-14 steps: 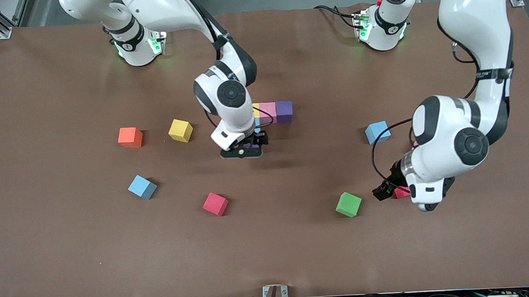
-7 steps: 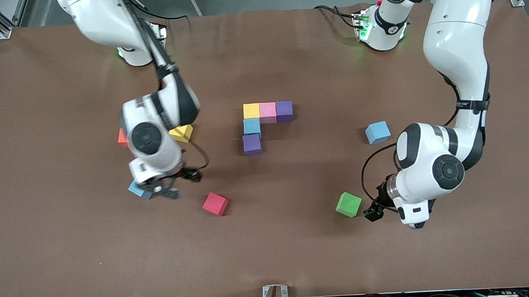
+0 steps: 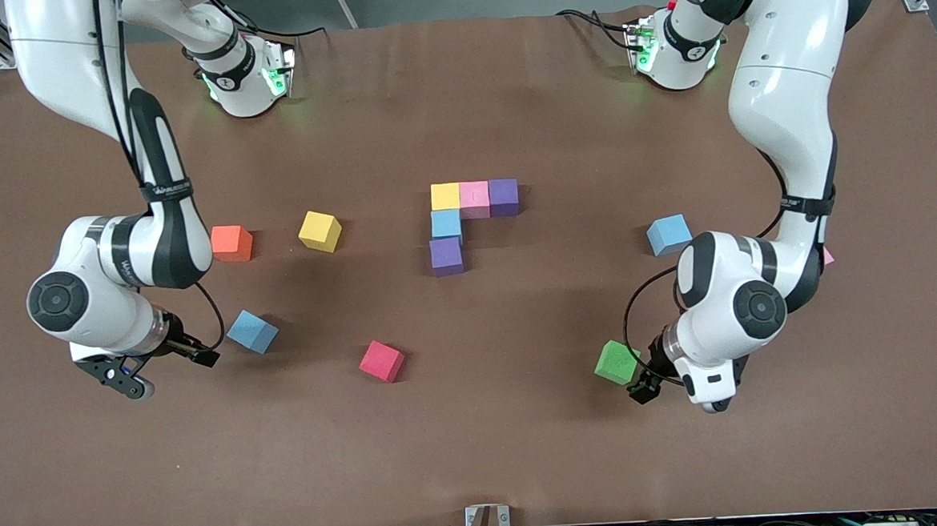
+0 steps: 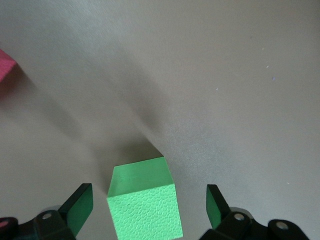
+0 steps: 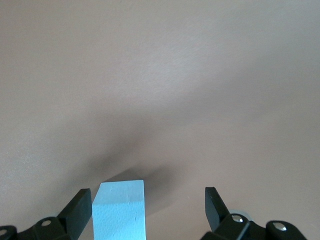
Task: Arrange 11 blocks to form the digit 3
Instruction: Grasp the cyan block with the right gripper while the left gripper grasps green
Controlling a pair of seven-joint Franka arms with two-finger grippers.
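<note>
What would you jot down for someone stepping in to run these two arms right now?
Left gripper: open, above the green block, not yet closed.
Right gripper: open by a blue block.
Done: five blocks form an L mid-table: yellow, pink, purple, blue, purple.
Left: six more; loose yellow, red, blue in sight.

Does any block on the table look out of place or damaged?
Nothing looks damaged. An orange cube lies near the right arm's end of the table, beside the yellow block, and it is a loose block like the others. Five blocks already sit neatly joined.
</note>
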